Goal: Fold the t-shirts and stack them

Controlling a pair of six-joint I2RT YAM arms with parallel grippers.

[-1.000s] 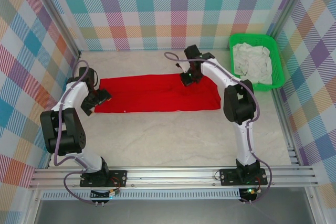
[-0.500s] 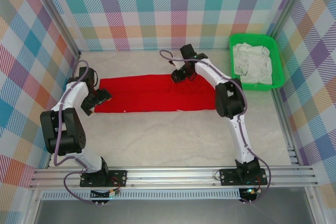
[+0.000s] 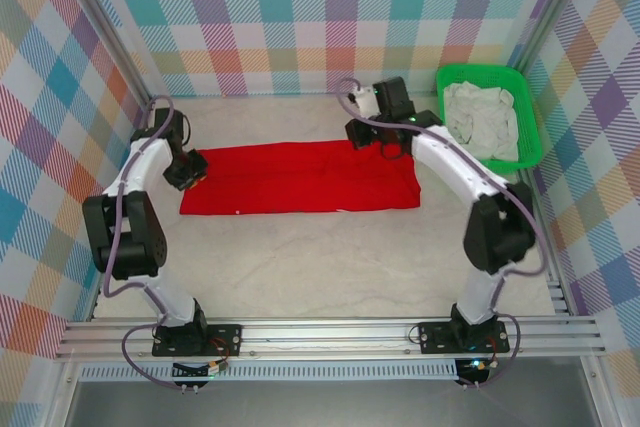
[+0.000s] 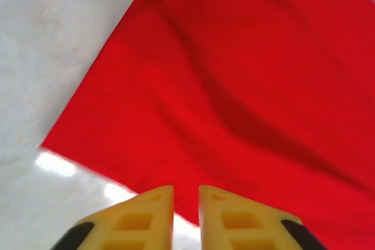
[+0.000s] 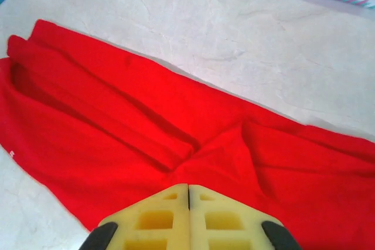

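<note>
A bright red t-shirt lies folded into a long flat strip across the middle of the table. My left gripper stands at the strip's left end. In the left wrist view its yellow fingers are closed to a narrow slit over the cloth's near edge, and I see no cloth pinched between them. My right gripper hangs above the shirt's far edge, right of centre. In the right wrist view that gripper has its tips pressed together, and creases in the red cloth run in under them.
A green basket holding white cloth stands at the back right. Checked walls close in the back and both sides. Bare pale tabletop lies between the shirt and the arm bases.
The left gripper has closed and shifted a little toward the back at the shirt's left end. The right gripper moved left, then back right and up, its arm swinging out to the right.
</note>
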